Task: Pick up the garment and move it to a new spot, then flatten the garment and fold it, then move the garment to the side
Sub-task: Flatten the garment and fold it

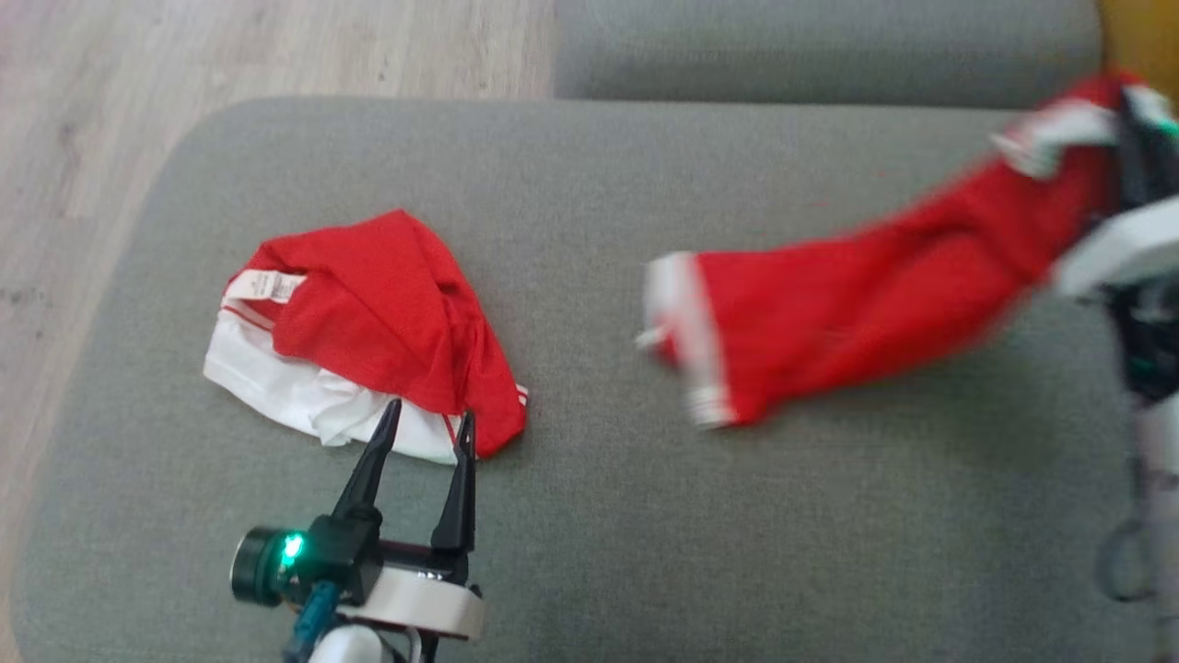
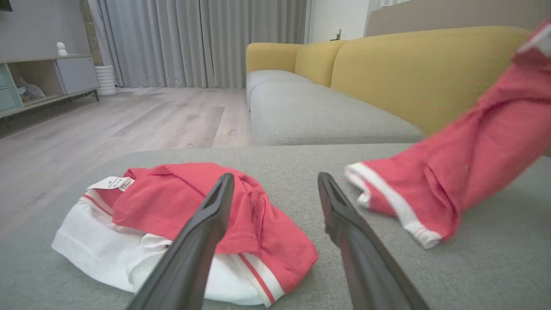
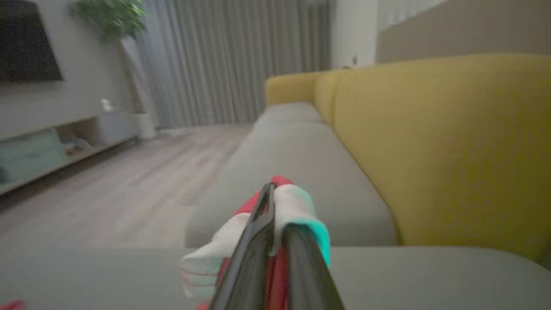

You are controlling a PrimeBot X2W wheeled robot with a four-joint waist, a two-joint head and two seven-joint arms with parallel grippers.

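A long red garment [image 1: 884, 304] with white trim hangs stretched and blurred from the upper right down to the grey cushion [image 1: 599, 516]. My right gripper [image 3: 277, 206] is shut on its white and red upper end, seen at the head view's right edge [image 1: 1138, 138]. The garment's lower hem [image 2: 400, 206] touches the cushion. A second red and white garment [image 1: 368, 322] lies crumpled at the left. My left gripper [image 1: 430, 414] stands open just in front of that heap [image 2: 172, 202], fingertips at its near edge, nothing between them.
The grey seat ends at its rounded left edge over wooden floor [image 1: 83, 184]. A further grey cushion [image 2: 310, 112] and a yellow backrest [image 2: 422, 73] lie behind. Curtains [image 2: 193, 38] and a low sideboard [image 2: 43, 77] stand across the room.
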